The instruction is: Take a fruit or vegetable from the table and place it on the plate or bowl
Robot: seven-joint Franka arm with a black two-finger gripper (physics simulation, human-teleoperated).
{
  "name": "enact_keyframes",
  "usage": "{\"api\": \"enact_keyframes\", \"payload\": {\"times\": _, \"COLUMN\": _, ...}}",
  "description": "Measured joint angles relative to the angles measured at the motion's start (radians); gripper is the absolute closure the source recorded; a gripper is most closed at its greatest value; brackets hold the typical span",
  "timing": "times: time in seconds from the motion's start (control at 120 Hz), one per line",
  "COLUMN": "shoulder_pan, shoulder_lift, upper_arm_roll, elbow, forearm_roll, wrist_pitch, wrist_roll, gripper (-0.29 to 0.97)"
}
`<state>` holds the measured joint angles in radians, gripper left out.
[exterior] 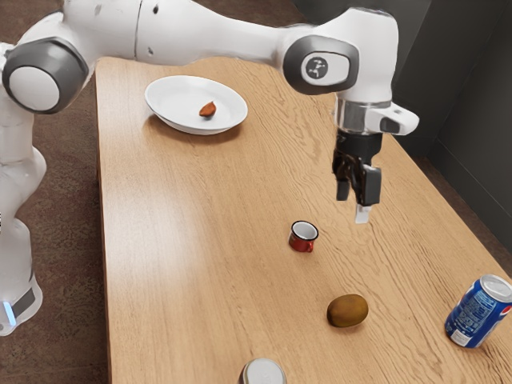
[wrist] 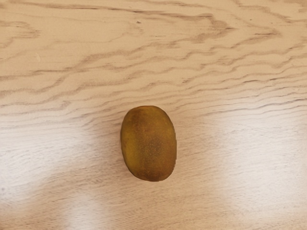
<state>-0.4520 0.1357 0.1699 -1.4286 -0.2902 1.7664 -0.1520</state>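
Observation:
A brown kiwi (exterior: 347, 310) lies on the wooden table toward the near right, and the wrist view looks straight down on the kiwi (wrist: 148, 143). My gripper (exterior: 354, 210) hangs well above the table, beyond the kiwi, with its fingers pointing down and open around nothing. A white plate (exterior: 172, 100) sits at the far left of the table. On it rests a small reddish-brown piece of produce (exterior: 208, 109).
A small red mug (exterior: 303, 237) stands on the table just left of and below the gripper. A blue soda can (exterior: 478, 310) leans near the right edge. A grey round-topped can (exterior: 262, 373) is at the table's near edge.

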Motion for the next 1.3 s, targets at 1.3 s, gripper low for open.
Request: {"api": "enact_keyframes", "payload": {"times": 1.3, "shoulder_pan": -0.064, "shoulder_lift": 0.262, "upper_arm_roll": 0.006, "elbow": -0.044, "forearm_roll": 0.070, "wrist_pitch": 0.117, "wrist_roll": -0.261, "gripper": 0.00}}
